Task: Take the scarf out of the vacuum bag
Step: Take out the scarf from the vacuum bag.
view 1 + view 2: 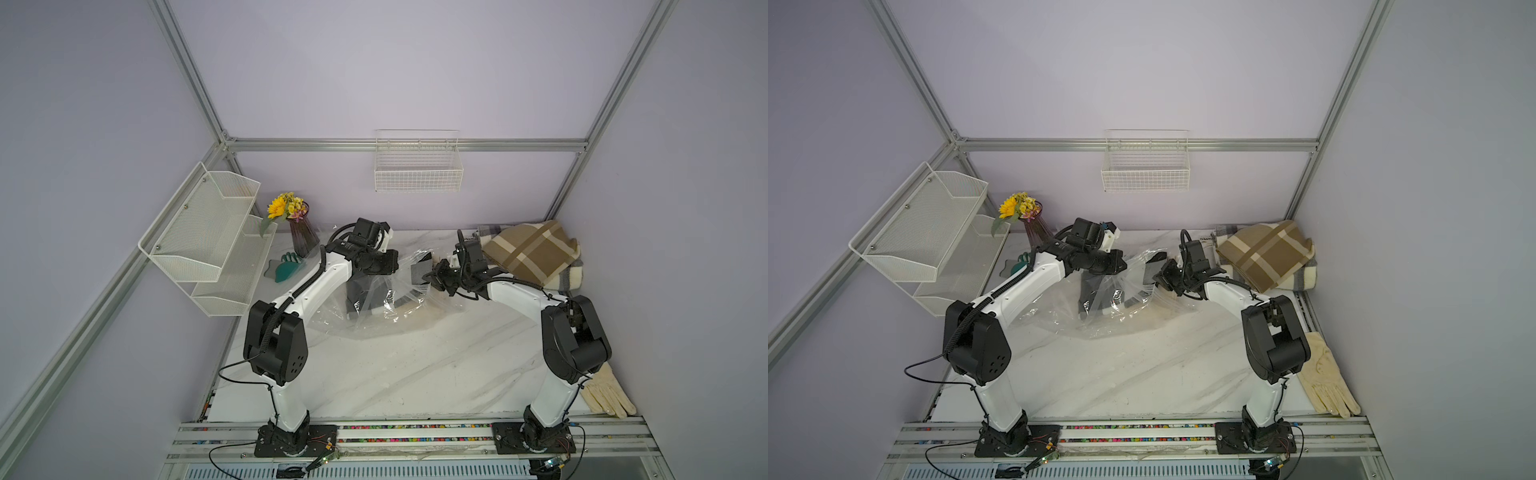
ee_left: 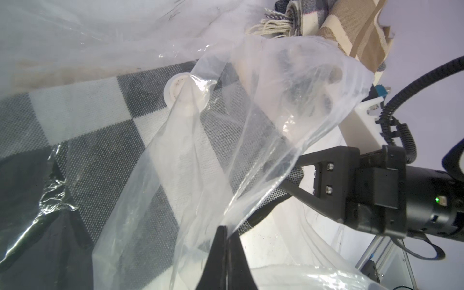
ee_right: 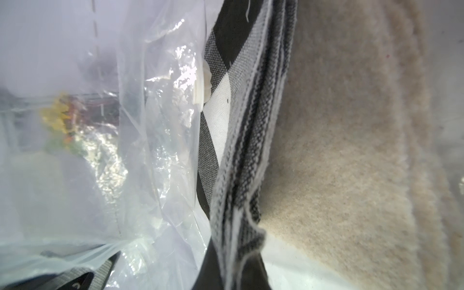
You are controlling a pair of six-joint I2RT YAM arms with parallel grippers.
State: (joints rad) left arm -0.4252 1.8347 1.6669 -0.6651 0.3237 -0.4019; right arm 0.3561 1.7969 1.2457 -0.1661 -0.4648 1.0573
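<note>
Lilac walls and an aluminium frame close in a white marbled bench [image 1: 415,374]. Toward its far edge, about midway between the two sides, sits the vacuum bag [image 1: 374,322], clear and crinkled.

From where I stand, the left claw [image 2: 227,234] is pinched tight on a fold of the bag's film and holds it up like a tent. The round white valve cap [image 2: 175,93] sits on that raised face.

The black, grey and white checked scarf [image 2: 100,120] is inside, most of it still under the plastic. The right claw [image 1: 430,277] reaches in from the opposite side and is clamped on a corner of the scarf. In the right wrist view the woven edge runs down between its fingers.

A cream fleecy cloth [image 3: 339,150] lies right against the scarf; I cannot tell whether it is inside the bag.

Folded plaid blankets [image 1: 528,253] are stacked in the far right corner. A cream glove [image 1: 606,395] lies along the right edge near the front. A vase of yellow flowers [image 1: 301,232] stands in the far left corner.
</note>
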